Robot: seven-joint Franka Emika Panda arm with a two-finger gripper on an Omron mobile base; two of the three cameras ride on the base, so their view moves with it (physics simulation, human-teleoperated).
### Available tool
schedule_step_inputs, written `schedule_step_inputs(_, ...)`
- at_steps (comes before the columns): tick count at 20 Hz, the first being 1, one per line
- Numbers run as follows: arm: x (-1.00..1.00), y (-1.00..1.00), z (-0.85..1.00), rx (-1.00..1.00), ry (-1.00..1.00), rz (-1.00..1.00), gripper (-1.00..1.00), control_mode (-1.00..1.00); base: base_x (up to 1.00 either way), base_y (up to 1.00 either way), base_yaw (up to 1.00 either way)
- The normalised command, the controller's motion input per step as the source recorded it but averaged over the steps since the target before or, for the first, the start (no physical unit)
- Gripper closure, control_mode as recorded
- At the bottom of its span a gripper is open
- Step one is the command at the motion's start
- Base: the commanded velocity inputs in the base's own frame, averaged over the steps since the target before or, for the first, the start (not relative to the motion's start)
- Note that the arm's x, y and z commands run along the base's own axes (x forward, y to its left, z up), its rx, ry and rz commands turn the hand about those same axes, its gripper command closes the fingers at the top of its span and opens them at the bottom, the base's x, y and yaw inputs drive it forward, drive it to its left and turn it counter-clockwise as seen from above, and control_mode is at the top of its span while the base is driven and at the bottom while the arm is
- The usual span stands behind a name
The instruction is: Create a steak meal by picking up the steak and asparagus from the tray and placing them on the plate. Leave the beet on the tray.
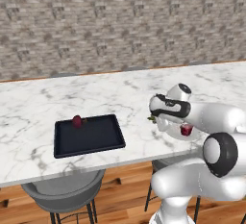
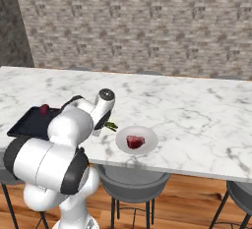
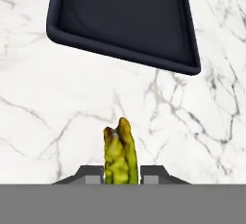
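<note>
Clamping the asparagus [image 3: 120,153] between closed jaws, the gripper [image 3: 121,174] hangs above the white marble bench [image 3: 57,112], between the tray [image 1: 89,136] and the plate [image 2: 147,137]; the yellow-green stalk juts out past the fingertips. On the plate lies the steak [image 2: 135,141], near the bench's front edge. At the far edge of the black tray sits the beet [image 1: 77,121], well apart from the gripper.

Asparagus [image 3: 120,153] held aloft; steak [image 2: 135,141] on plate [image 2: 149,135]; beet [image 1: 77,121] on tray [image 1: 96,139].
</note>
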Motion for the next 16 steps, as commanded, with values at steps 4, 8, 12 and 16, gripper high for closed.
schedule_step_inputs(4,0.35,-0.36,0.0,-0.16,0.22,0.02,1.0,-1.0,0.0,0.0,0.0)
schedule_step_inputs(8,0.46,-0.31,0.0,-0.15,0.21,0.0,1.0,-1.0,0.0,0.0,0.0)
schedule_step_inputs(12,0.44,-0.38,-0.09,-0.13,0.18,0.0,1.0,-1.0,0.0,0.0,0.0)
schedule_step_inputs(16,0.28,-0.51,-0.3,-0.1,0.09,0.0,1.0,-1.0,0.0,0.0,0.0)
